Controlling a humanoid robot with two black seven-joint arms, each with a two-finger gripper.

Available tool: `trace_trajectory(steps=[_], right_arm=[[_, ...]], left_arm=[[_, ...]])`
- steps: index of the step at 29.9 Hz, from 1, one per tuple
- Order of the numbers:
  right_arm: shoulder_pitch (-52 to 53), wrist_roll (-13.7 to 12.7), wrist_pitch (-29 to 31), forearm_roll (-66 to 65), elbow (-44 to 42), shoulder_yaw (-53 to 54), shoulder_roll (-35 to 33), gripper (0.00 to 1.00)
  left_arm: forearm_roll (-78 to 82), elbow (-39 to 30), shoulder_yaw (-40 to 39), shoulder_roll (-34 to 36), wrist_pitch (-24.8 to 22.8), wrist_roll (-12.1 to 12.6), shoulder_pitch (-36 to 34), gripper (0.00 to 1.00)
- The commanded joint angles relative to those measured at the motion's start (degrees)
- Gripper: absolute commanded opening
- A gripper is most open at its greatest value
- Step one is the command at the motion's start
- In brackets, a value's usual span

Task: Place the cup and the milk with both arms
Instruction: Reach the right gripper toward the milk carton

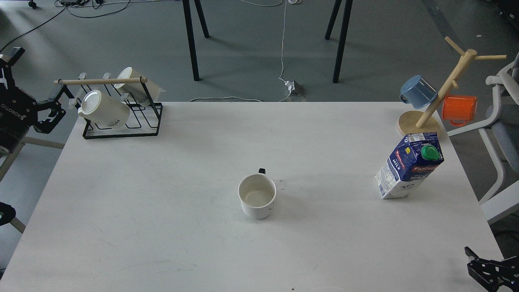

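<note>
White cup [257, 201] mid-table, milk [409, 167] right, both far from left gripper [50, 111] and right gripper [478, 265], fingers spread.

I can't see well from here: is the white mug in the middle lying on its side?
No. The cup stands upright on the table, its open mouth facing up and showing its empty inside.

The white glossy ceramic cup [257, 200] stands on the matt white smooth table [162, 211], the blue-and-white printed cardboard milk carton [408, 166] at its 3 o'clock, the pale wooden mug tree [440, 95] at 2 o'clock.
</note>
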Motion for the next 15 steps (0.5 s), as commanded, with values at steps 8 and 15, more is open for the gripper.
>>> trace_trajectory(steps=[8,15], right_arm=[[4.1,0.2,0.0,-0.7,4.14,0.09,2.19,0.99],[8.32,0.2,0.0,-2.1,3.88,0.09,3.5,0.99]], left_arm=[[0.1,-1.17,-0.01,-2.37,0.0,-0.01,1.91,0.99],[0.1,-1.17,0.16,-3.51,0.0,-0.01,2.0,0.99]])
